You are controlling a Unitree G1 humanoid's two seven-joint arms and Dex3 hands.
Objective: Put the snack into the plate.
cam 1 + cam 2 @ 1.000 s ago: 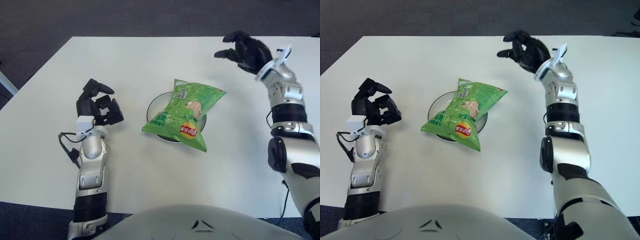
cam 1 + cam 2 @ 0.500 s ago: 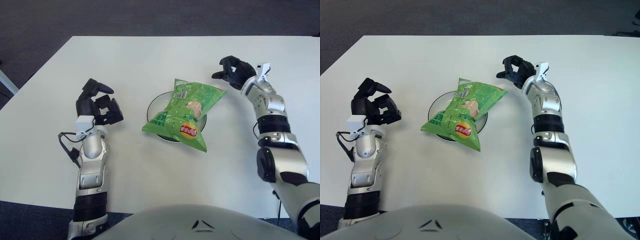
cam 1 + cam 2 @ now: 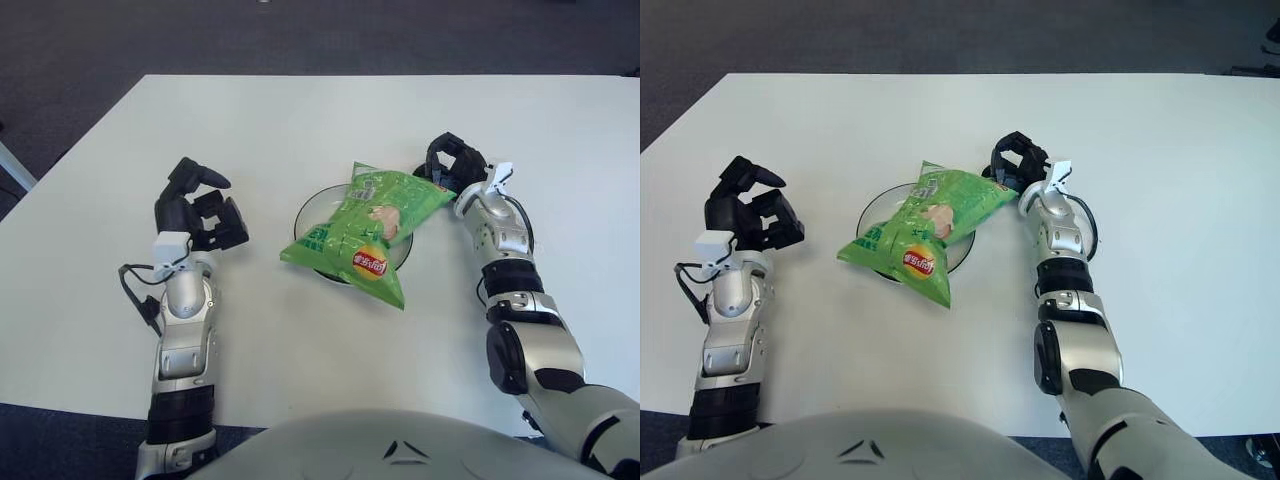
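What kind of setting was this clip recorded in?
Probably an office or lab test room, not a home kitchen: a plain white table on dark grey carpet, with only a green chip bag lying over a plate, the right hand at the bag, the left hand left of the plate.

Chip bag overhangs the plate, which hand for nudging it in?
Right. The right hand is at the chip bag's far corner over the plate; the left hand sits apart, idle.
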